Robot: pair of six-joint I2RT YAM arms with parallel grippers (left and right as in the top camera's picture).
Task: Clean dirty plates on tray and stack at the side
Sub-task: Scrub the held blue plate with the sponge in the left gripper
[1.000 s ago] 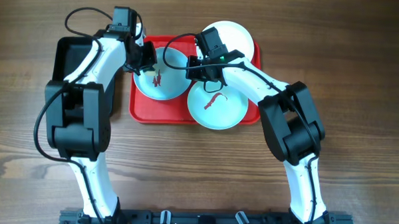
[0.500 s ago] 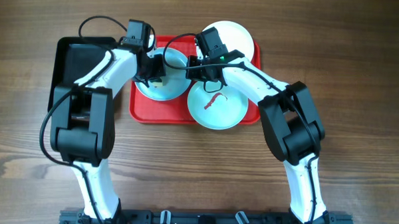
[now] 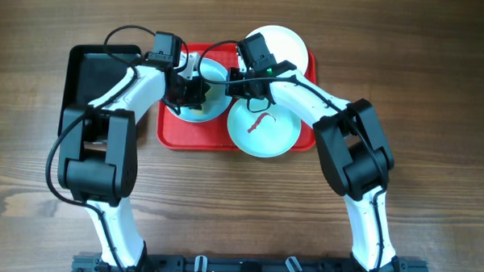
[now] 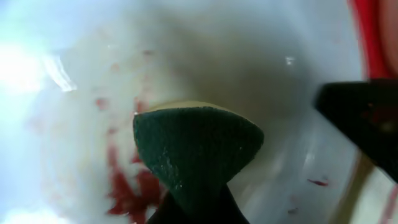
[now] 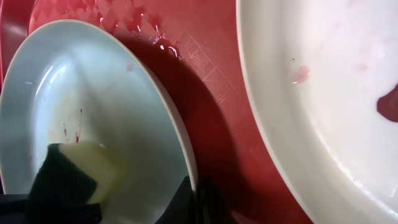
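Wood table w/ red tray: L tool pinches sponge on pale blue plate, R tool pinches its rim.

I had both arms reaching forward with their wrists bent in towards each other, nearly meeting. My left gripper pointed down, jaws pinched on the sponge. My right gripper sat low, jaws clamped on the pale blue plate at its rim.
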